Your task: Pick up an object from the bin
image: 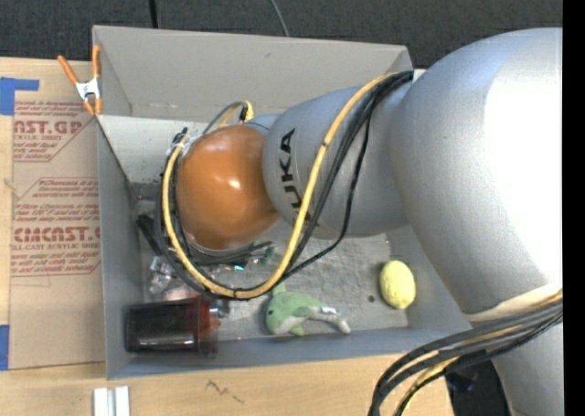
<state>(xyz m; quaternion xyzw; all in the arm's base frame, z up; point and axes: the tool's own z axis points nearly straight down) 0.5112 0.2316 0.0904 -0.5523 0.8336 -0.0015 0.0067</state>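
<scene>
The arm [366, 167] reaches into the grey bin [256, 67] from the right, and its orange cover [224, 187] hangs over the left half of the floor. The cover stands over the gripper, so I cannot tell if it is open or closed, or if it has hold of anything. The nearest things lie below the cover in the picture, toward the near wall. A dark box with a reddish part [169, 325] lies in the near left corner, with its long axis along that wall. Just above it is a small heap of clear and grey bits [160, 272], right at the cover's lower left edge. A green soft toy [297, 312] lies to the right of the box, also stretched roughly along the near wall. A yellow ball [397, 283] rests well apart on the right side (probably too far to be the target now). In my judgement the coming move depends on the box or the heap, both being closest under the wrist.
</scene>
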